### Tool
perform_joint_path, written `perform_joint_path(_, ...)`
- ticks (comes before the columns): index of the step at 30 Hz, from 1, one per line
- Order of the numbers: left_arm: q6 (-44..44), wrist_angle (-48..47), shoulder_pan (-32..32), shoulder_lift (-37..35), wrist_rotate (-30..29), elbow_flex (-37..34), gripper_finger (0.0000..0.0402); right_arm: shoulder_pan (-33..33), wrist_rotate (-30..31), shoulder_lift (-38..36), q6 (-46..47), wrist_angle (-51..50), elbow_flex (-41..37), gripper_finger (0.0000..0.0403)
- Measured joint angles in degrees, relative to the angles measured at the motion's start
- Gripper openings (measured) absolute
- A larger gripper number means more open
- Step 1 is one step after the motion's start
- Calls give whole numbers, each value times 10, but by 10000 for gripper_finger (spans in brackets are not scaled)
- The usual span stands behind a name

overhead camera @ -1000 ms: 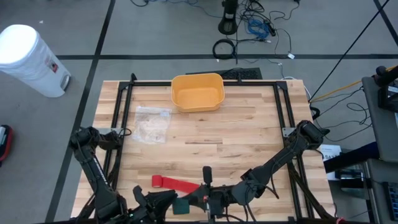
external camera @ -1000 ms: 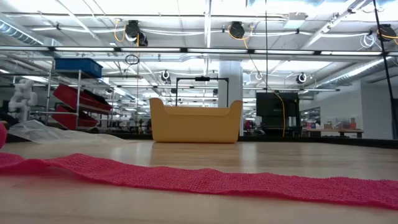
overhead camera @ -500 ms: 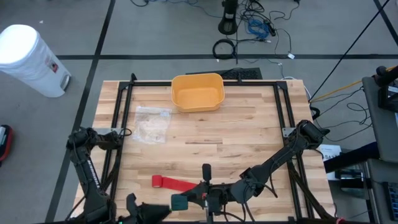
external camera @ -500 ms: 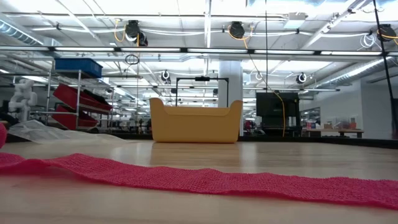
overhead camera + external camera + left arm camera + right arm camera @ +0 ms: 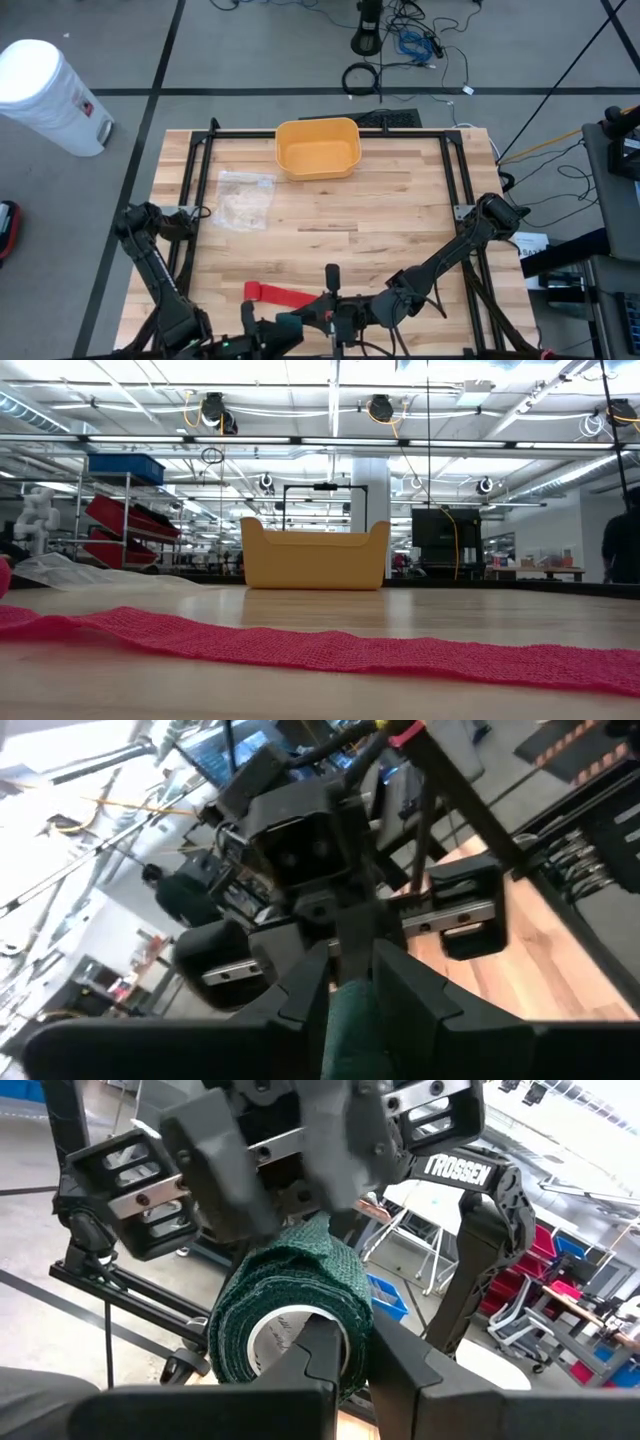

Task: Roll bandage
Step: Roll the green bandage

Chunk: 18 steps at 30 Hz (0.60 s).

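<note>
Rolling under way. Green bandage roll [image 5: 290, 1325] at table's 6 o'clock edge. Right gripper [image 5: 345, 1355] pinches roll rim; left gripper [image 5: 350, 985] part open beside it. Next: wind another turn, keep tension.

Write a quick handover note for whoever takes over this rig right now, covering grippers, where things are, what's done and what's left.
Right gripper: shut on the green bandage roll, at the table's near edge.
Left gripper: facing it, part open beside the green bandage roll.
Red bandage strip: lying flat and unrolled on the table, just beyond the grippers.
Yellow bin: far edge; looks empty.
Clear plastic bag: left side.
Done: green roll looks wound.
Left: the red strip is not yet rolled.
</note>
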Motion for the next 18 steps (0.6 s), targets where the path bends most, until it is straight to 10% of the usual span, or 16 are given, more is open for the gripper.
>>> perform_joint_path(18,11,29,-30,0,-93,0,87,0,1,0,-2,-9,0,25)
